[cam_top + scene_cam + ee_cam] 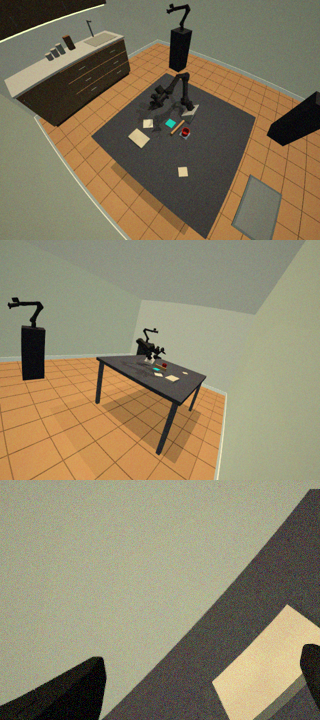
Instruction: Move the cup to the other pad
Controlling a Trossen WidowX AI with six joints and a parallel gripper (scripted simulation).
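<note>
A red cup [185,131] [164,365] stands upright on a small grey-blue pad [185,137] on the dark table [206,155] [168,387], in front of the arm's base. A teal pad [170,123] [155,369] lies a little to the left of it. A short wooden bar [177,127] [160,367] lies between the two pads. My gripper [154,104] [162,351] [208,663] is open and empty. It hangs above the table, left of and behind the teal pad, well away from the cup. The wrist view shows neither the cup nor the pads.
Three cream slabs lie on the table: a large one [139,138] [172,378], a small one [147,123] [158,374] and one near the front [183,171] [185,373]. One slab [267,674] shows in the wrist view. Black pedestals stand around the table.
</note>
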